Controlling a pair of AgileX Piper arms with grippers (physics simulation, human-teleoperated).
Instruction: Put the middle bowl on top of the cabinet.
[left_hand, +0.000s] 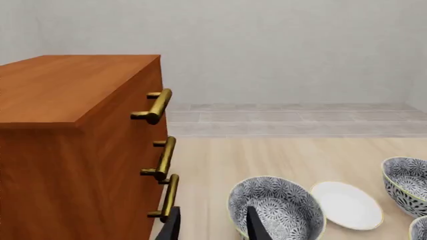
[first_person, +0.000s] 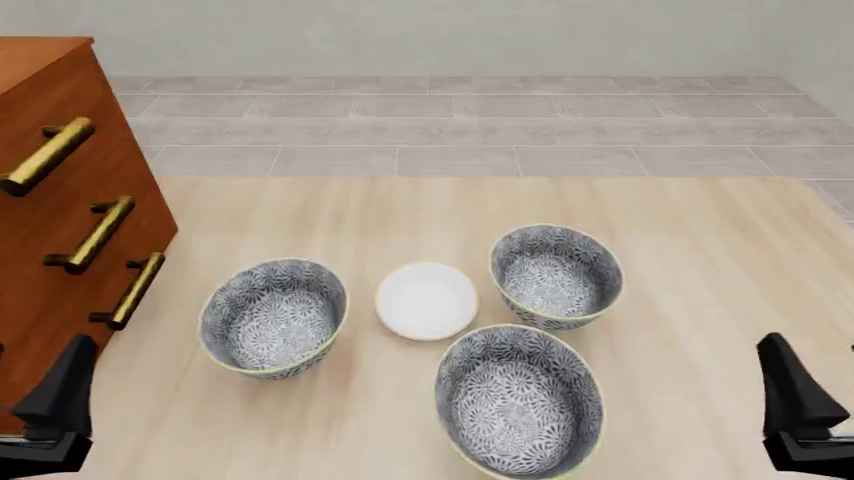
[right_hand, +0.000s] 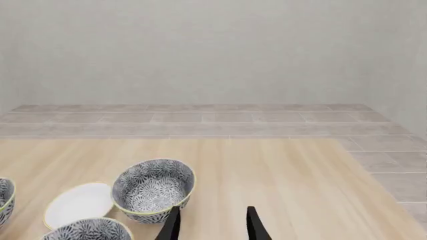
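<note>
The tall reddish-brown wooden cabinet (first_person: 60, 190) with brass bar handles stands at nine o'clock. The left gripper (left_hand: 212, 225) hangs open, empty. Three patterned grey-black bowls ring a small white dish (first_person: 426, 300); the middle bowl (first_person: 519, 402) sits at five o'clock of it, on the table. The right gripper (right_hand: 212, 225) is open, empty.

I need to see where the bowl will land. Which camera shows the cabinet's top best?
The left wrist view: the cabinet shows much of its flat top there, bare, with the three handles down its front. The front view catches only a top corner and the drawer front at the picture's left edge. The right wrist view misses it entirely.
</note>
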